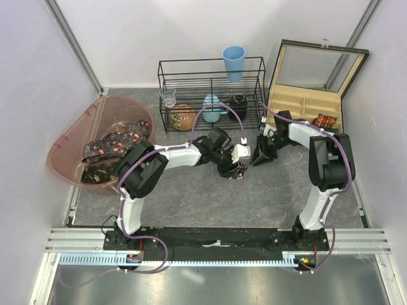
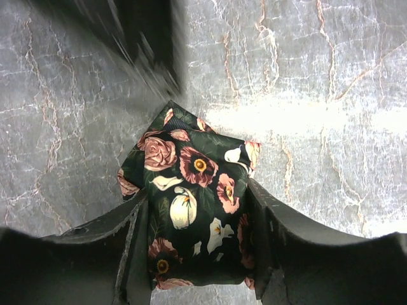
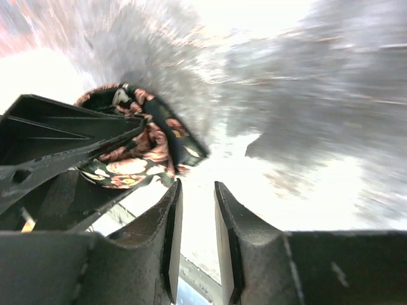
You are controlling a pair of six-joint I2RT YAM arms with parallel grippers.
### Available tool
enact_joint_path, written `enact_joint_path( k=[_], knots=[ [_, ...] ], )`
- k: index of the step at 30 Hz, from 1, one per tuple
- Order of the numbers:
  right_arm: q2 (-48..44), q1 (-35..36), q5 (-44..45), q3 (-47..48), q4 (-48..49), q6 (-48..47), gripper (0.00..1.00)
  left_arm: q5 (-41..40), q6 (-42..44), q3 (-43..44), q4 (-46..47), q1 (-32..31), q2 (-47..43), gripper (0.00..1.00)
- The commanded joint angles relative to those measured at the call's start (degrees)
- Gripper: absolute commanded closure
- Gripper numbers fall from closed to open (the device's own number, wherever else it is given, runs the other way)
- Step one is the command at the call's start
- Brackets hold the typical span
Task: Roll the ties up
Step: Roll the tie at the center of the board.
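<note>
A dark tie (image 2: 191, 171) with pink, red and cream flowers, rolled into a compact bundle, sits on the grey marbled table. My left gripper (image 2: 197, 190) is shut on it, one finger pressed against each side. From above, this gripper (image 1: 234, 169) is at the table's middle. My right gripper (image 1: 261, 157) is just to its right, open by a narrow gap with nothing between its fingers (image 3: 170, 222). In the right wrist view the rolled tie (image 3: 143, 149) lies left of my right gripper (image 3: 198, 185). More ties (image 1: 117, 143) lie loose in the pink tub (image 1: 67, 155).
A black wire rack (image 1: 210, 70) stands at the back with a blue cup (image 1: 234, 62) on top and a glass (image 1: 168, 96) and jars inside. An open wooden box (image 1: 304, 101) at the back right holds a coiled tie (image 1: 324, 121).
</note>
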Motion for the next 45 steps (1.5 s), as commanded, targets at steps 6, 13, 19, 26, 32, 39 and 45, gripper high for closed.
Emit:
enact_joint_path(
  k=[6, 13, 19, 26, 32, 39, 45],
  knots=[
    [-1.55, -0.04, 0.25, -1.61, 6.47, 3.92, 0.85, -2.74, 2.17, -0.56, -9.5, 1.15, 4.01, 0.98],
    [0.91, 4.0, 2.37, -0.73, 6.74, 3.84, 0.99, -2.91, 2.17, 0.32, -10.21, 1.24, 4.53, 0.98],
    [3.29, 5.67, 5.0, 0.59, 6.12, 2.08, 1.0, -2.82, 1.56, 0.85, -10.47, 1.24, 4.8, 0.98],
    [6.63, 5.94, 13.79, 0.5, 3.23, -0.03, 1.0, -1.42, -6.24, 0.76, -6.62, 3.43, 2.96, 0.98],
    [6.89, 5.94, 17.13, 0.86, 1.29, -1.08, 1.0, 2.8, -14.87, -2.31, 1.13, 5.02, -1.62, 0.98],
    [6.28, 5.85, 16.52, 1.64, 1.29, -1.79, 1.0, -0.27, -12.34, 1.28, -9.2, 4.76, 3.2, 0.98],
    [2.51, 4.19, 7.92, 3.49, 0.5, -1.35, 0.89, -3.0, -9.96, 1.9, -13.28, 4.23, 4.45, 0.98]
  ],
)
